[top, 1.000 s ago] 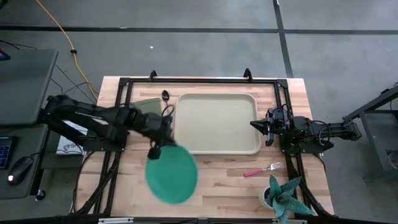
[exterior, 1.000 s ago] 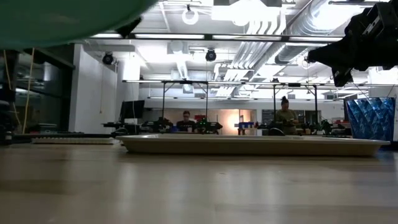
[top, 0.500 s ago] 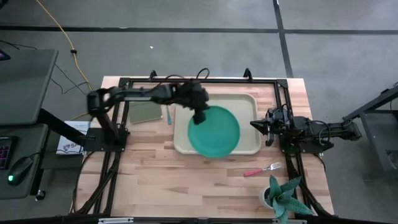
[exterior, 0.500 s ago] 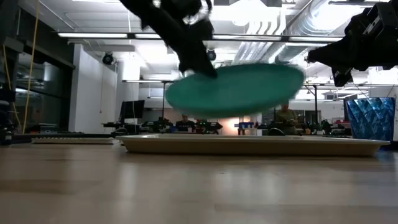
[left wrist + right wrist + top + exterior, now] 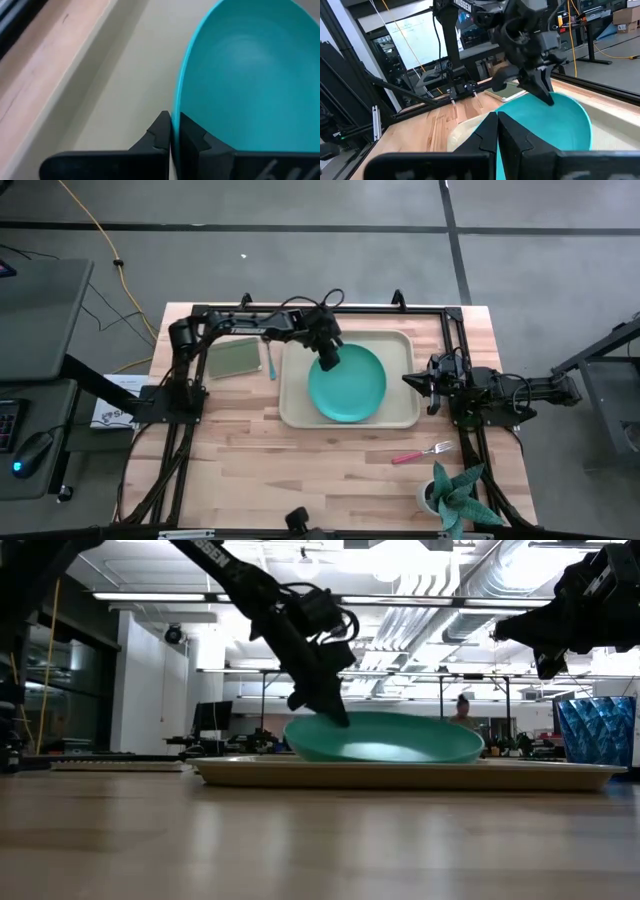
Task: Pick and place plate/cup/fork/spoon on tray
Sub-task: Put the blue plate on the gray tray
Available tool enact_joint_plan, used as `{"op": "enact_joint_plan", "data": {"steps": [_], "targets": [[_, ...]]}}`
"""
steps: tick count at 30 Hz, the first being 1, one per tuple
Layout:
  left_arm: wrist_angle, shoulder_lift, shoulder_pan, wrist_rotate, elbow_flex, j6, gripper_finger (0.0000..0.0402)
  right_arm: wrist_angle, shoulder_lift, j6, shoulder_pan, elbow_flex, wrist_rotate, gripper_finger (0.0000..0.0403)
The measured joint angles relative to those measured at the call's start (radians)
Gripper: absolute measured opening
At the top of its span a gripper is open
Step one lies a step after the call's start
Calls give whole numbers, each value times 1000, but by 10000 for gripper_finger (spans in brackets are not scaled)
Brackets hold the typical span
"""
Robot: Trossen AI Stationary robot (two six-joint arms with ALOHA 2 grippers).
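Turquoise plastic, pinched at the rim: the left gripper point(image 5: 328, 361) is closed on the back-left edge of the plate point(image 5: 347, 383), its two dark fingers point(image 5: 161, 134) clamping the thin lip with the tray floor visible beside them. The plate sits over the middle of the beige tray point(image 5: 402, 417); in the low view its right side appears to rest on the tray point(image 5: 560, 774) while the gripped side is tipped slightly up, so it reads as landed but not released. Judged from the thin wall, the plate point(image 5: 250, 75) should be light and stiff, with a smooth surface that can slip; the rim is the only practical hold, and a flat release avoids it skating. The right gripper point(image 5: 428, 383) waits just beside the tray's right edge, fingers together and holding nothing. The fork point(image 5: 422, 452) lies on the wood near the tray's front right corner; the spoon point(image 5: 269, 360) lies between the tray and an olive-green rectangle point(image 5: 232, 357). Only the high view shows these utensils; only the low view shows the tilt; the left wrist view shows the pinch most closely.
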Motion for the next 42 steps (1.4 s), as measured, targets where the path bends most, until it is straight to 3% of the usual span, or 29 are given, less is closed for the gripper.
{"op": "enact_joint_plan", "data": {"steps": [10,22,32,42], "targets": [[-20,25,1,-101,0,3,0,0,0,0,0,0,0,2],[-23,25,1,-112,0,4,4,0,0,0,0,0,0,2],[-24,26,1,-192,0,25,58,0,0,0,0,0,0,2],[-61,8,6,-192,17,49,106,0,0,0,0,0,0,2]]}}
